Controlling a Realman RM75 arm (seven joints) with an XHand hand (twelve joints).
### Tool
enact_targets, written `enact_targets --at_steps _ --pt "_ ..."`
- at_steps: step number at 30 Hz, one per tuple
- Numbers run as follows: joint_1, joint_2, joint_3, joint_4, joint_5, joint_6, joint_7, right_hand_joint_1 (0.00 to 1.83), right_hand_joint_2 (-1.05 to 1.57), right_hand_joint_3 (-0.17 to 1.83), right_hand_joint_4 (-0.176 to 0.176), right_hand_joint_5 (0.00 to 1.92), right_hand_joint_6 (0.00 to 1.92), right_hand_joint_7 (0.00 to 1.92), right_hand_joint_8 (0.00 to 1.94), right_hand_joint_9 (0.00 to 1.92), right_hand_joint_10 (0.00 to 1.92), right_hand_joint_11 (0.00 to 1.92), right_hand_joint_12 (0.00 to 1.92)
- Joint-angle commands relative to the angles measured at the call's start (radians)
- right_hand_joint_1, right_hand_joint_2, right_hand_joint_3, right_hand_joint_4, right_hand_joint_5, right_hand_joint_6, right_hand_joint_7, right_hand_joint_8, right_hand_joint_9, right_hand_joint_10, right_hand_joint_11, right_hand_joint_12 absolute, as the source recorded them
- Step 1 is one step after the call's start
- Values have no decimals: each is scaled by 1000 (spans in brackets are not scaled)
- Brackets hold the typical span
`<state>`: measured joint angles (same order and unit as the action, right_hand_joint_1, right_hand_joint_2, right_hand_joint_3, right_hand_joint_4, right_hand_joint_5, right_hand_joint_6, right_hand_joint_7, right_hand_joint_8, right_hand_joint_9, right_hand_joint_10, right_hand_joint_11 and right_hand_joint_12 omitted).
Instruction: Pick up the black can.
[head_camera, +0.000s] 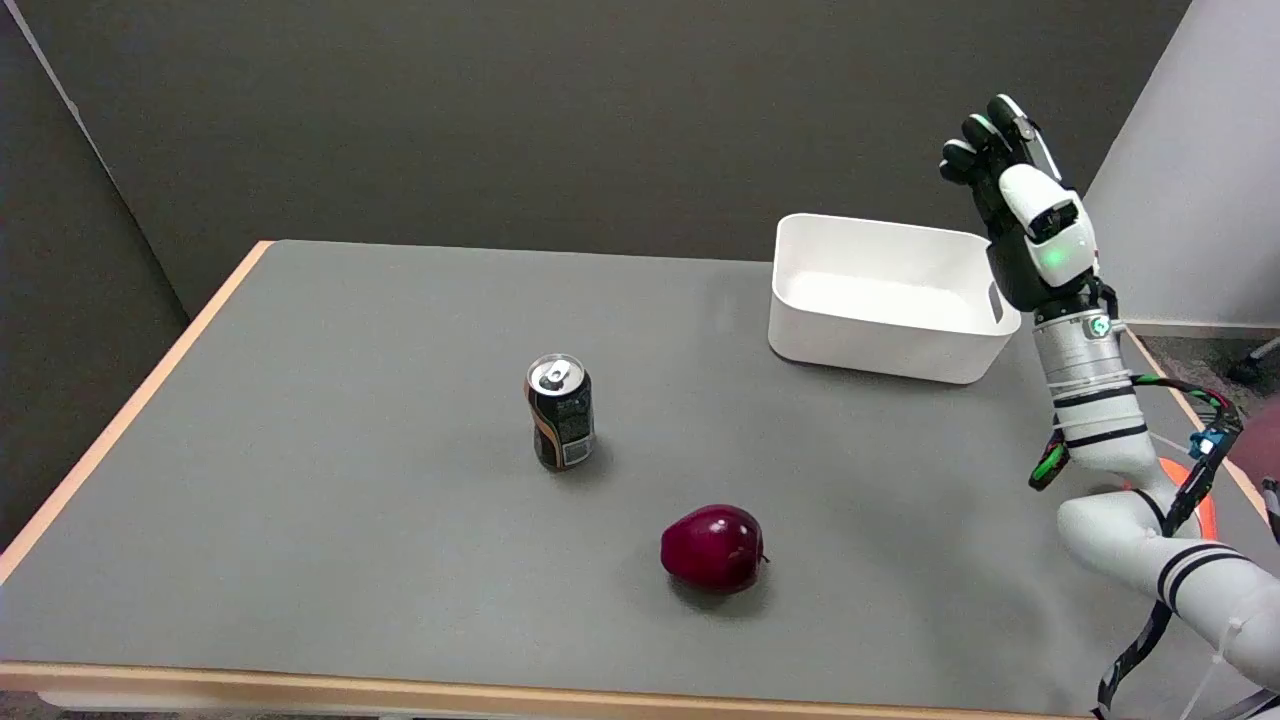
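Ok: black can (560, 412) upright mid-worktop (300, 480), silver top up, nothing touching it. Dark red apple (713, 548) near, toward front right, apart from can. White bin (885, 297) at back right, well apart. Right hand (1025, 215) raised in air beside bin's right end, fingers apart, holding nothing, well apart from can.

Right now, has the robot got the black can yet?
Not yet. Nothing looks done: the black can stands upright on the table, untouched. The right hand is raised in the air by the white bin, holding nothing. Still left: reach across to the can, grip it and lift it.
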<state>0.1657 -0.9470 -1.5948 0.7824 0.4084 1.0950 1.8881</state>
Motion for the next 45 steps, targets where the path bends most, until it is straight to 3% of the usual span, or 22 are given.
enact_targets --at_steps 1,6,13,18,25,32,41,45 --pt "-3 31 21 208 -35 -148 -160 476 733 1007 -7 91 302 242 345 227 754 44 1140" --pt "52 44 -18 321 -66 -309 -309 494 723 999 -6 109 348 281 377 256 787 73 1178" --pt "243 42 -192 438 -266 -432 -476 546 698 991 6 160 395 339 438 309 836 132 1258" --pt "386 -6 -370 523 -448 -524 -758 567 686 995 9 164 394 316 404 262 780 109 1216" --pt "471 -48 -570 599 -770 -633 -755 609 655 996 21 143 388 275 365 229 745 95 1182" --pt "432 -57 -628 657 -938 -678 -638 605 633 996 22 100 349 215 326 189 706 90 1162" --pt "375 -48 -621 664 -990 -721 -589 638 608 947 21 52 258 138 265 122 641 53 1191" --pt "363 -46 -611 650 -990 -722 -589 571 587 979 23 67 170 112 293 110 646 82 1106"
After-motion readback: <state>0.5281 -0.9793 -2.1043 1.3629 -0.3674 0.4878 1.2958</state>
